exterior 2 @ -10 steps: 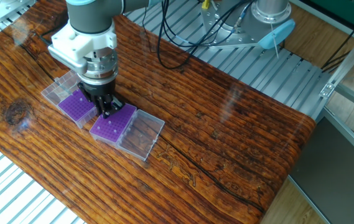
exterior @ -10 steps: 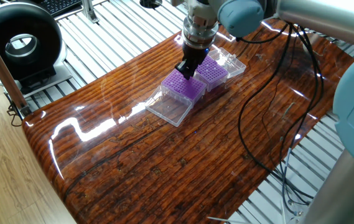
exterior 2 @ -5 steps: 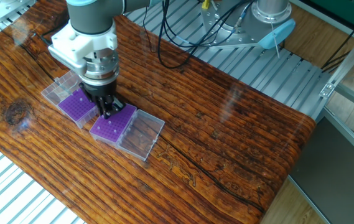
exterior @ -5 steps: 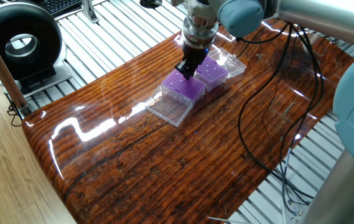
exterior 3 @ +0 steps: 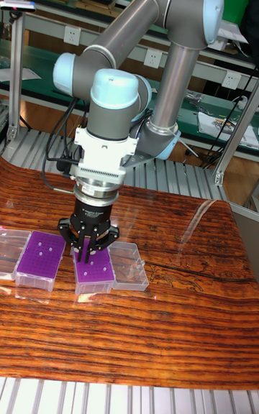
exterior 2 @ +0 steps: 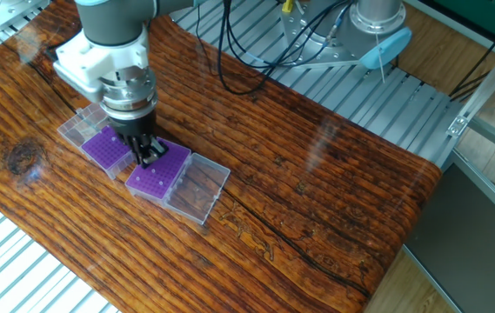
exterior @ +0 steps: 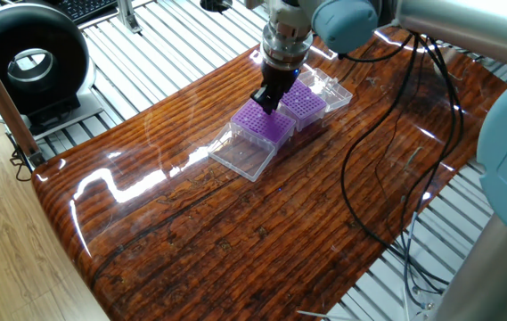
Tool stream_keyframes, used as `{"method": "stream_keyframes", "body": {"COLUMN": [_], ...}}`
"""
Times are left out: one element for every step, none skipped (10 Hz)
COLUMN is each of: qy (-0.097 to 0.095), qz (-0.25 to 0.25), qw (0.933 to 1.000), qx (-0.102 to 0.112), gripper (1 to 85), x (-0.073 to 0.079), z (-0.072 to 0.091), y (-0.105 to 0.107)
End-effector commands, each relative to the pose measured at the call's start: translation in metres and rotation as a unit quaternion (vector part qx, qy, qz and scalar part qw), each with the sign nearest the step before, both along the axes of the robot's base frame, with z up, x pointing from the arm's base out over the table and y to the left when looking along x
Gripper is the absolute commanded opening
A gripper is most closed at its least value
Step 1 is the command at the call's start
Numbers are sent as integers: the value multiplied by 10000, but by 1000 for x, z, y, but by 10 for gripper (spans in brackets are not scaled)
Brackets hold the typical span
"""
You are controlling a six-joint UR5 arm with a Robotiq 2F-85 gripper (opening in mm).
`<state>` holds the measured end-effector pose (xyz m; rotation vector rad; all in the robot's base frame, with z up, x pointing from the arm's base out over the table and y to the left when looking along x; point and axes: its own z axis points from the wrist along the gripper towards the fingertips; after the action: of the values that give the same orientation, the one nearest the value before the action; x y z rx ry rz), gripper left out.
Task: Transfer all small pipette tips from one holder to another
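Note:
Two purple grid racks sit side by side in clear boxes with their lids folded open. The small pipette tips show only as a few pale dots on each rack [exterior 3: 41, 239] [exterior 2: 154, 172]. My gripper [exterior 3: 88, 250] [exterior 2: 148, 156] [exterior: 267, 101] reaches down onto the far edge of the rack [exterior 3: 93, 272] [exterior 2: 156, 179] [exterior: 265, 123] that lies beside the larger open lid. Its dark fingers are drawn close together. Whether a tip sits between them is hidden. The second rack [exterior 3: 39, 253] [exterior 2: 106, 148] [exterior: 305, 101] is just beside the gripper.
Open clear lids lie flat at the outer ends of both boxes [exterior 2: 197, 189] [exterior 2: 80, 126]. Black cables [exterior: 387, 152] trail over the wooden table [exterior 2: 317, 200]. A black round device [exterior: 26, 62] stands off the table on the slatted metal bench.
In the other fixed view the wrist body has shifted left, while the fingertips stay at the same rack. The racks have not moved.

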<state>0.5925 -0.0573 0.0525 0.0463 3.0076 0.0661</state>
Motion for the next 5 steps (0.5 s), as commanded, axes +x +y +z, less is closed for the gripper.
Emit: {"method": "stream_keyframes", "body": {"qy": [-2, 13, 54, 44, 88], "qz": [-293, -414, -535, -732, -860], "qw": [9995, 9991, 9986, 9972, 9961], "qx": [103, -4, 11, 130, 159], "gripper": [200, 200, 197, 197, 197], "x": [4, 3, 1, 2, 1], "z": [0, -1, 0, 1, 0], "y": [-1, -8, -8, -2, -3]}}
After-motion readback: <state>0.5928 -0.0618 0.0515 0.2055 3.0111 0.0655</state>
